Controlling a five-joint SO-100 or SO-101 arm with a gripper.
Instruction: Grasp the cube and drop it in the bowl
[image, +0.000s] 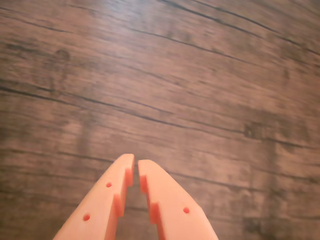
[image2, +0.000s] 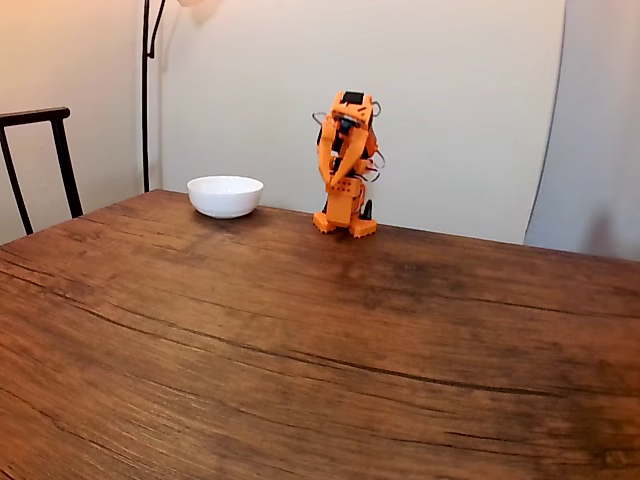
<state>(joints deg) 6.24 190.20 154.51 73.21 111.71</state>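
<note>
Warm, fairly dim indoor light. The fixed view is sharp, with soft sheen on the near tabletop (image2: 300, 380) and faint wall shadows. The wrist view is soft, the orange fingers (image: 112, 200) fairly sharp.

1. wrist view: rides behind the gripper (image: 136, 165), aimed down and forward, close over the table (image: 200, 75).
2. fixed view: low at the table's near edge, facing the far-off arm (image2: 346, 165) and back wall (image2: 460, 100).
3. shared: wooden tabletop.
</note>
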